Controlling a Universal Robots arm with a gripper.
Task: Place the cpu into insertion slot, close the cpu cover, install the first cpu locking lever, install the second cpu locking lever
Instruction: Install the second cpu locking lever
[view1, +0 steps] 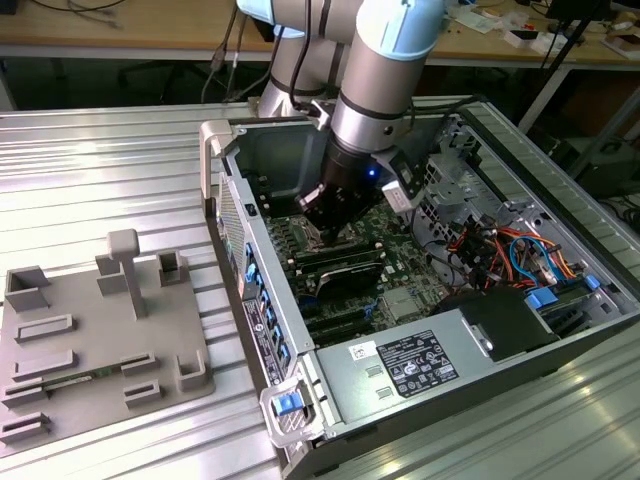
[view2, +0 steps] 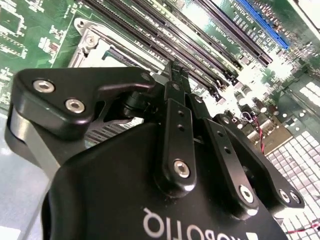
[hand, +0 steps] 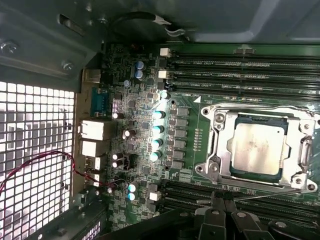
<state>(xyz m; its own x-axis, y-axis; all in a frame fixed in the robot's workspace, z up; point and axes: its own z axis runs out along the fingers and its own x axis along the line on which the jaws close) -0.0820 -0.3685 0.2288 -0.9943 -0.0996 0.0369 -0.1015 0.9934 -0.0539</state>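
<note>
Cpu (hand: 258, 148) seated in slot (hand: 212, 150), cover (hand: 304, 150) down. My gripper (view2: 178, 70), jaws pressed together, hovers near lever (hand: 260, 194); I'd press squarely, slowly.

Ext view high, angled; both wrist views close over motherboard (hand: 150, 130)

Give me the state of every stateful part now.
cpu: seated flat in the slot.
slot: filled.
cover: down, framing the cpu.
gripper: jaws shut, empty, beside the slot.
case: side open, on its side.
</note>
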